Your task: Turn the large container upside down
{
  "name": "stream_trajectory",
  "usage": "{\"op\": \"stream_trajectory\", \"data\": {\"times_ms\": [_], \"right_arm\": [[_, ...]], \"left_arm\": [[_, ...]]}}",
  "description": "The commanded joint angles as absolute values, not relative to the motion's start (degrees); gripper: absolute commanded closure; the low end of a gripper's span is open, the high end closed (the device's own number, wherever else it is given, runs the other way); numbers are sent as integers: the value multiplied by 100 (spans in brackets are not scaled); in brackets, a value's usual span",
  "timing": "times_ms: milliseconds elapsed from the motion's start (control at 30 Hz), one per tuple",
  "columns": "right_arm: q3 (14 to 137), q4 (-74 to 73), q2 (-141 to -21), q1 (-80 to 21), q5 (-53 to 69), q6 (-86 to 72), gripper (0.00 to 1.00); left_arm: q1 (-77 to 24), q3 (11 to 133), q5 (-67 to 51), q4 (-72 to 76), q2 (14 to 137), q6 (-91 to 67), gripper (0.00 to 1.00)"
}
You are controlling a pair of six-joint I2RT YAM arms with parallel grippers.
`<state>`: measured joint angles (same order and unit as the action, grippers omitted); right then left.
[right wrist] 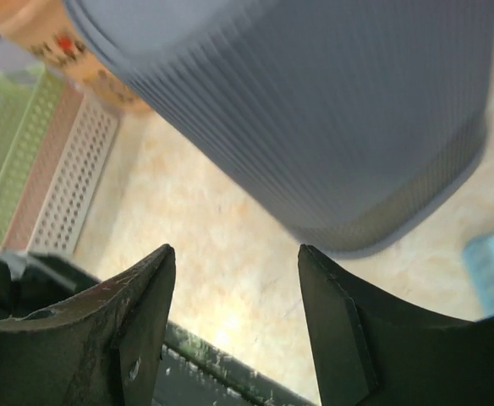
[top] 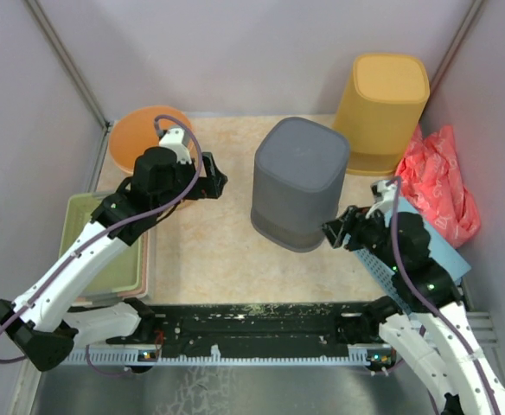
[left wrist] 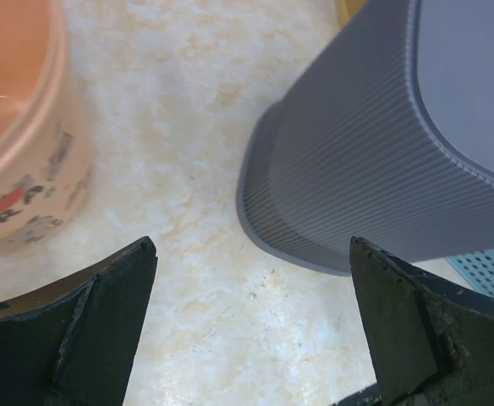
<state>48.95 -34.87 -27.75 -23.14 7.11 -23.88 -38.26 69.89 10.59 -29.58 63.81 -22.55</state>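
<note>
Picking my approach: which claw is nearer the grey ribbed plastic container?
Right. Right claw is beside the grey ribbed container, near-right; left claw stands farther off, on its left.

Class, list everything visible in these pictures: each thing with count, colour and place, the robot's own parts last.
Grey ribbed plastic container: 1, grey, table centre, closed base up.
Yellow plastic container: 1, yellow, back right.
Orange round bowl: 1, orange, back left.
Red crumpled plastic bag: 1, red, right edge.
Green perforated tray: 1, green, left edge, stacked on the pinkish one.
Pinkish perforated tray: 1, pinkish, left edge.
Light blue perforated tray: 1, blue, under right arm.
Left gripper: 1, black fingers open, empty.
Right gripper: 1, black fingers open, empty.
</note>
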Motion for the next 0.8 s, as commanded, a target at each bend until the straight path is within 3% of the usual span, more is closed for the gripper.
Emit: {"op": "stream_trajectory", "data": {"times_ms": [0,133,233,400,500,600,767], "right_arm": [[3787,-2198,-2591,-2338,1749,-3127,40],[3118,-306,-3330,-2357,1494,-3650,40],[3298,551,-4413,-2425,361,-3897,40],[4335,1521,-6360,-2426,-651,-4004,39],[5463,885,-7321,-2426,-592,-3937,38],[5664,637,-7419,-2432,-298,-3957,38],[4428,1282,-6431,-2462,-65,-4153,38]], "left_arm": [[-3858,7329,1967,-3412,6218,-2039,1],[-3855,7404,2306,-3586,6200,-2280,0],[-3850,7557,2431,-3769,6254,-2535,0],[-3850,7815,2783,-4082,6408,-2643,0],[-3833,8067,2850,-4300,6598,-2538,0],[-3804,8441,2949,-4694,6844,-2413,1],[-3538,8799,2901,-4937,7087,-2169,1]]}}
